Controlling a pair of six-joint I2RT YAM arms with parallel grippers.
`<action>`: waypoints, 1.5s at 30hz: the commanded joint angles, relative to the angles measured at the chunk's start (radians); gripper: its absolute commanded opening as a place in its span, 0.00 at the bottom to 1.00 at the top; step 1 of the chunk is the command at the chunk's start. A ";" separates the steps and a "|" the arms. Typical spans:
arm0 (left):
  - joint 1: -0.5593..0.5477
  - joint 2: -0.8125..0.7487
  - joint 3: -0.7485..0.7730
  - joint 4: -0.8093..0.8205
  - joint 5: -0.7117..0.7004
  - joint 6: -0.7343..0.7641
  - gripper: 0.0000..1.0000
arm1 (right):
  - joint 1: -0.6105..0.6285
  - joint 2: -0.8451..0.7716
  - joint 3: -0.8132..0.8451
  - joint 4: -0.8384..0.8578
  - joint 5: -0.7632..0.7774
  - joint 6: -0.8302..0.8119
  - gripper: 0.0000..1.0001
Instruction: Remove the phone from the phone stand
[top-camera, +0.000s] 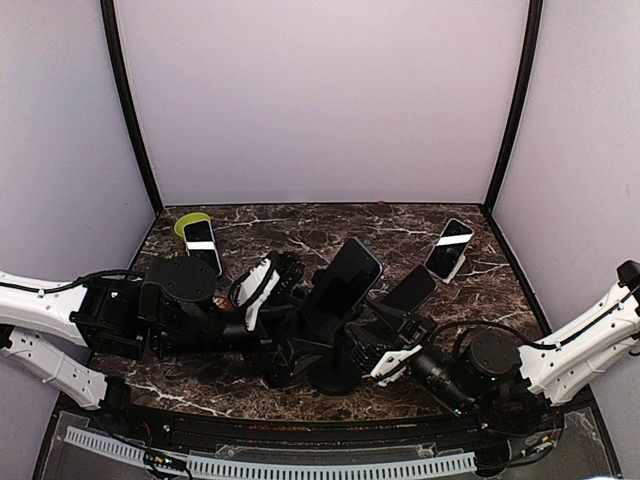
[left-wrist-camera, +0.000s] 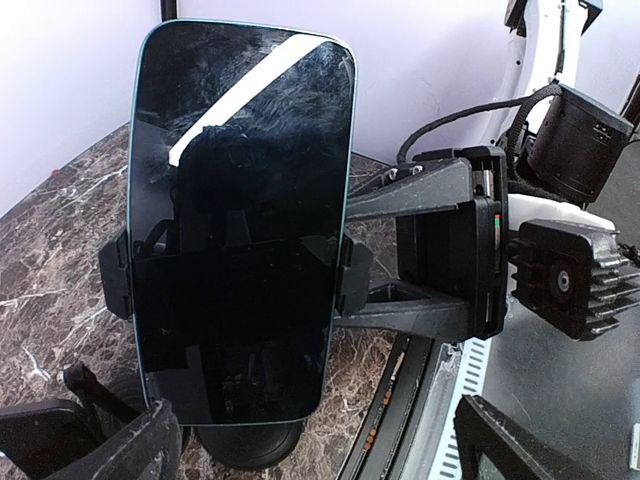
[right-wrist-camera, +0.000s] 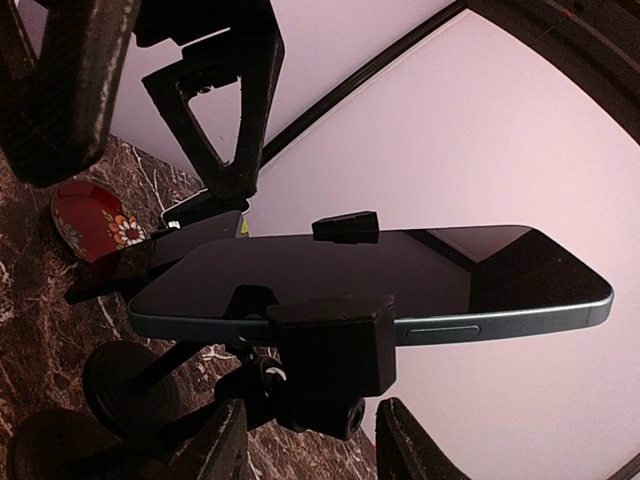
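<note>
The phone (top-camera: 343, 280) is a dark slab leaning in the black phone stand (top-camera: 335, 378) at the table's middle. In the left wrist view the phone (left-wrist-camera: 240, 220) fills the frame, with the stand's side clamps (left-wrist-camera: 352, 275) around its edges. My left gripper (left-wrist-camera: 320, 460) is open wide just in front of the phone's lower end and holds nothing. In the right wrist view the phone (right-wrist-camera: 380, 275) shows edge-on, and the stand's clamp block (right-wrist-camera: 335, 350) sits between my right gripper's (right-wrist-camera: 315, 450) fingers with a gap on each side. The right gripper is open.
Other phones lie on the marble table: one at the back left (top-camera: 201, 245) by a green-rimmed item (top-camera: 190, 222), one at the back right (top-camera: 449, 249), one just right of the stand (top-camera: 408, 290). A red patterned dish (right-wrist-camera: 95, 220) sits behind. Both arms crowd the stand.
</note>
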 joint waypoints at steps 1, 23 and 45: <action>0.027 0.004 -0.006 0.046 0.073 0.016 0.95 | 0.009 -0.008 0.028 0.028 -0.013 0.022 0.45; 0.065 0.089 0.074 0.013 0.074 0.050 0.74 | -0.003 0.011 0.067 0.033 -0.030 -0.006 0.39; 0.062 -0.017 0.009 -0.048 -0.002 0.014 0.94 | -0.006 0.030 0.058 0.078 -0.012 -0.008 0.04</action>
